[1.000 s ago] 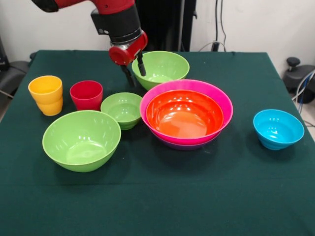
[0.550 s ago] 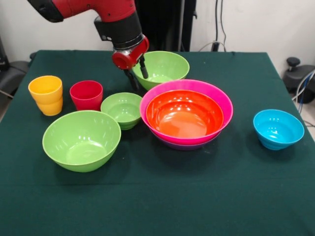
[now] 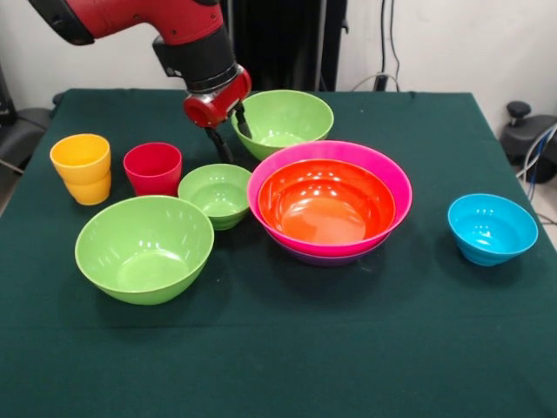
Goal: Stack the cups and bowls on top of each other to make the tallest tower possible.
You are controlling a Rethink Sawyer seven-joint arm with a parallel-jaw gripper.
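The gripper (image 3: 228,133) is hovering with fingers apart beside the far green bowl (image 3: 283,121), probably light, stiff, slippery; grasp its rim.

A single camera looks on from the front, set above desk height and tilted down across the green-covered desk (image 3: 278,366); it faces the robot's arm (image 3: 130,17), which enters from the upper left; it stands near enough that the desk's near edge is cut off, while the far edge, the wall and a dark chair (image 3: 17,122) at left show.
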